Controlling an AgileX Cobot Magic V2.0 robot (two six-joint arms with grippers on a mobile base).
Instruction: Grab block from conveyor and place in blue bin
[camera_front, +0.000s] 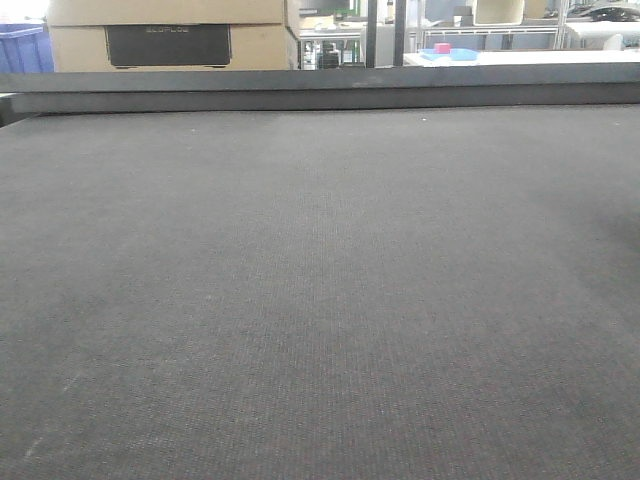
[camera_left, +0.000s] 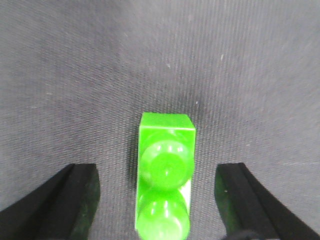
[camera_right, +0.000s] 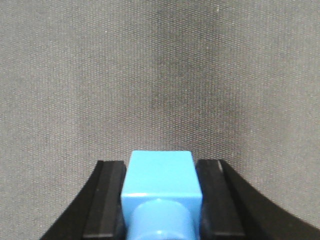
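A green studded block lies on the dark grey conveyor, lengthwise between the black fingers of my left gripper. That gripper is open, with belt showing on both sides of the block. My right gripper is shut on a light blue block, its pads pressed against the block's sides well above the belt. In the front view the conveyor fills the frame and neither gripper nor block shows. A blue bin shows partly at the far back left.
A dark raised rail runs along the belt's far edge. Behind it stand a cardboard box and a white table with a light blue tray.
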